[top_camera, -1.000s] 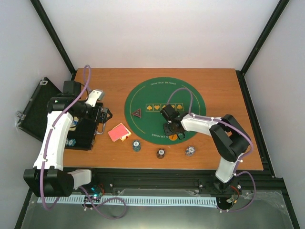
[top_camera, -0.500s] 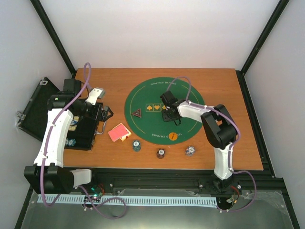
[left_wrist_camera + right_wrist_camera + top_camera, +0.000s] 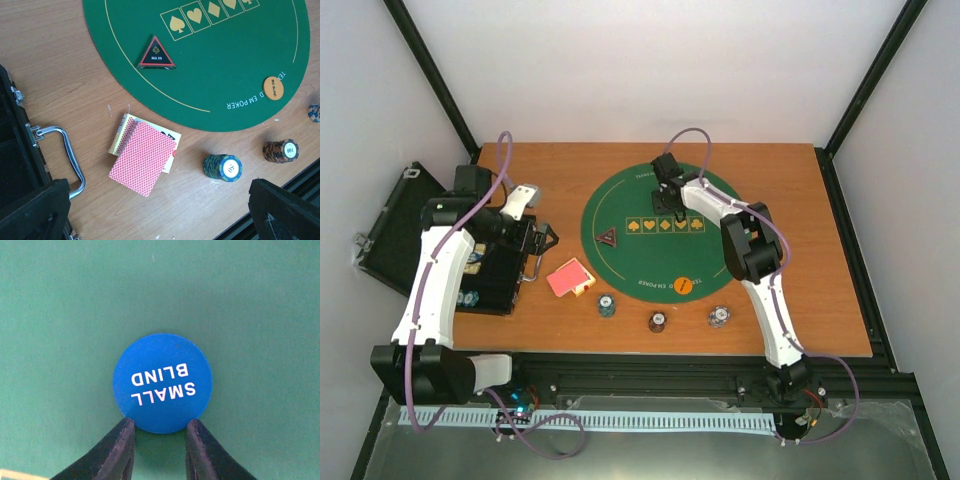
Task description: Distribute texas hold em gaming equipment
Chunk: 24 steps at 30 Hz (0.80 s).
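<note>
While the top external view looks down on the table, the right arm reaches far out, bends at its elbow over the right part of the green mat (image 3: 620, 205), and points the right gripper (image 3: 667, 197) down at the mat's far half. The left gripper (image 3: 542, 240) hangs beside the black case (image 3: 390, 235), and the cards (image 3: 570, 277) lie just ahead of it. In the left wrist view that gripper stands wide open with the red-backed cards below its fingers. The chip stacks (image 3: 222, 166) are off to its right, and the triangle marker (image 3: 156, 52) and orange disc (image 3: 273, 87) lie farther ahead on the mat. In the right wrist view the narrowed fingertips (image 3: 124, 440) pinch the near rim of the blue disc (image 3: 162, 382), which juts forward over the green.
</note>
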{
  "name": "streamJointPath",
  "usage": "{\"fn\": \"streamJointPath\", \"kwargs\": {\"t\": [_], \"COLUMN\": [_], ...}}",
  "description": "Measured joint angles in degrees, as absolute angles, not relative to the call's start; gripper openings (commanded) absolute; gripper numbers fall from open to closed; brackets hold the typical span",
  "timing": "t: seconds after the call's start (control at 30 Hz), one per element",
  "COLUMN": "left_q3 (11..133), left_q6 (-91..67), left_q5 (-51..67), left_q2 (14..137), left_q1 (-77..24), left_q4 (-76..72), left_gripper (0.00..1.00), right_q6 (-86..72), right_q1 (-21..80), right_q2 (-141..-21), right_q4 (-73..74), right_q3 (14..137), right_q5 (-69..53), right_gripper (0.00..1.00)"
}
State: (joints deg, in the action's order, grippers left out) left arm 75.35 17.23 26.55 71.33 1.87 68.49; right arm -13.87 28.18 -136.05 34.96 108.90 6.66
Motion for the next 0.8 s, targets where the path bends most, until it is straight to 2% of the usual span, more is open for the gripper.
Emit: {"fn": "streamJointPath", "kwargs": {"t": [0.27, 0.43, 0.53, 0.8], "left_q3": [75.4, 75.4, 74.9, 71.8], "left_q6": [17.7, 17.6, 17.6, 17.9], "left_q5": [26.7, 26.6, 26.3, 25.5], "left_q2": [72.4, 72.8, 72.9, 72.9], "left_q1": [1.9, 1.9, 1.9, 1.9], "left_q4": [68.1, 67.7, 67.2, 66.8], "left_gripper": [1.0, 1.0, 1.0, 1.0], "right_q6": [-12.1, -11.6, -11.7, -14.9], "right_q1": [26.8, 26.7, 27.2, 34.4], "right_q2": [-145.4, -144.9, -138.8, -108.6], "right_q4": [41.1, 43.2, 42.6, 36.6], "right_q3": [125.8, 125.9, 116.6, 82.3], "right_q5": [6.4, 6.4, 6.7, 8.7], "right_gripper": [0.34, 0.55, 0.65, 0.69]}}
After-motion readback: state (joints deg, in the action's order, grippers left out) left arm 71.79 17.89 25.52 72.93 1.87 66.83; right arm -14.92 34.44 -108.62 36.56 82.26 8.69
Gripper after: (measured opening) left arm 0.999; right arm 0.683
